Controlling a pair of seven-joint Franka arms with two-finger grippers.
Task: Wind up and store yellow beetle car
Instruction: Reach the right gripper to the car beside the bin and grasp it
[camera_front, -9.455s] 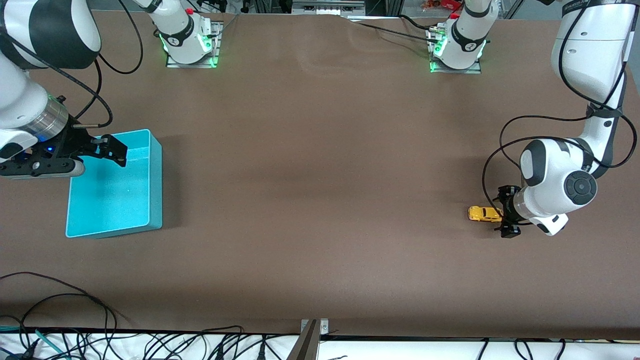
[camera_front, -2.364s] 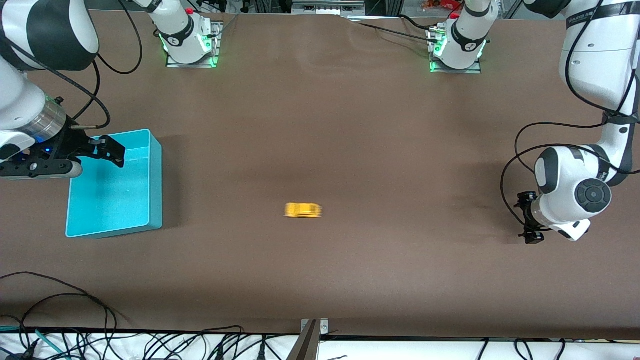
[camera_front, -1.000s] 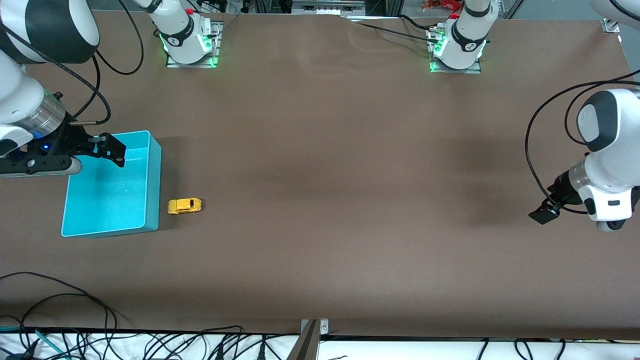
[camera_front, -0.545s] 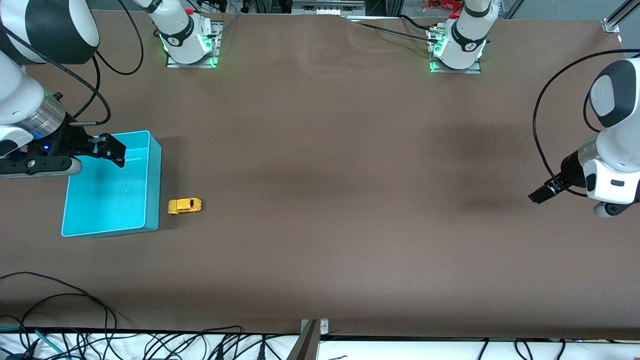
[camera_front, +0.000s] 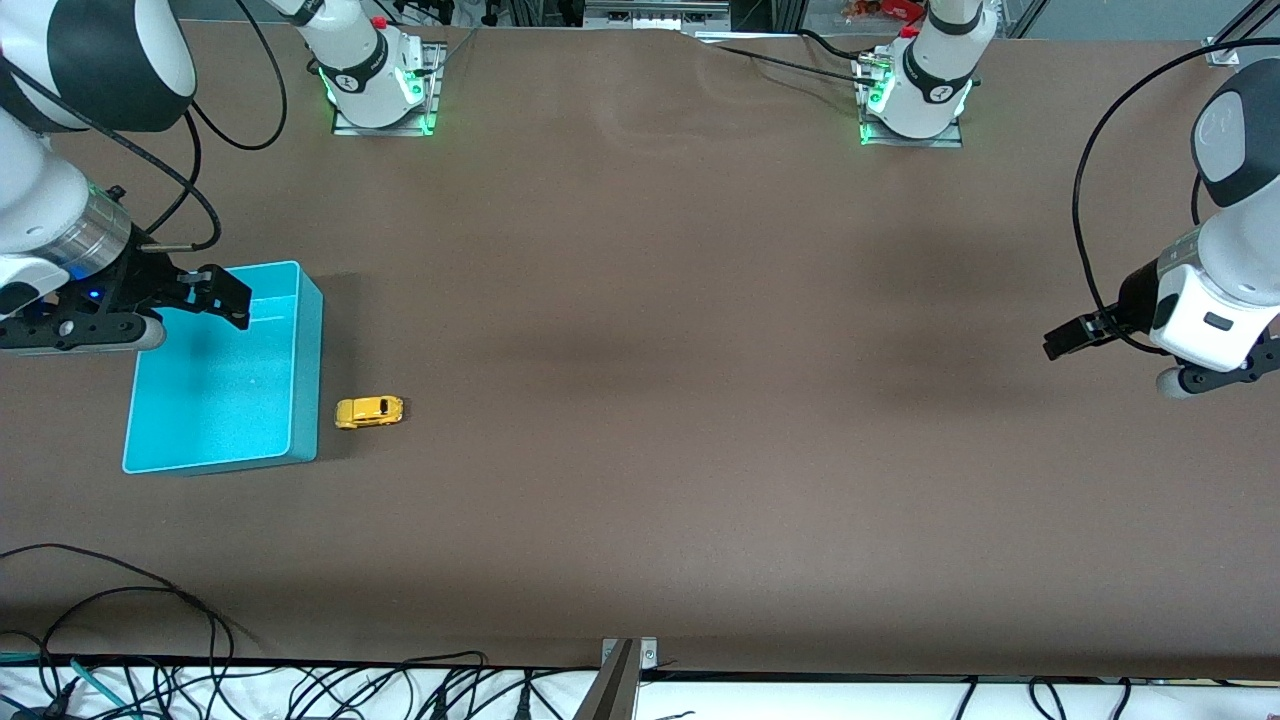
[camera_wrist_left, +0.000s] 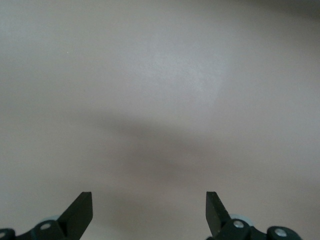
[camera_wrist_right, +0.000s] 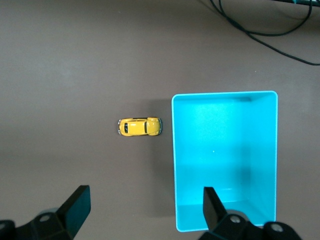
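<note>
On brown table (camera_front: 640, 350): yellow beetle car (camera_front: 369, 411) beside teal bin (camera_front: 305, 380) | both grippers spread, empty

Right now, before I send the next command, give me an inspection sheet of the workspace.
Surface: brown table, flat.
Job's things: yellow beetle car on the table beside the teal bin, apart from it, not in it.
Clutter: nothing seen.
Grippers: right gripper open, over the bin's edge; left gripper open, empty, over bare table at its own end.
Cables: loose bundle along the table's near edge.
Surroundings: two green-lit bases.
</note>
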